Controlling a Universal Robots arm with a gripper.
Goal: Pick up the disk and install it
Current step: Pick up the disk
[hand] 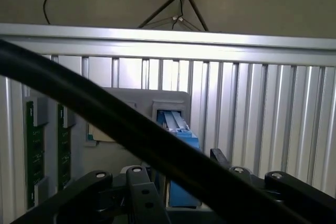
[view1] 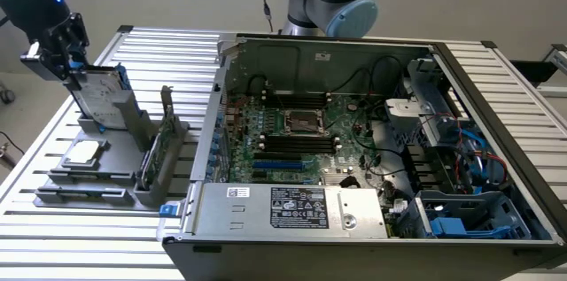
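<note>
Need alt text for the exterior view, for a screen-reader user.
The robot arm's open gripper is at the top of the disk, which stands upright in a grey rack on a slatted metal table. To the exterior view's right lies an open computer case, its motherboard exposed.

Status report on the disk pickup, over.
Gripper open, at the disk's top edge. Disk upright in its grey stand, not lifted. Nothing seen blocking the grasp; black cable crosses the wrist view.
</note>
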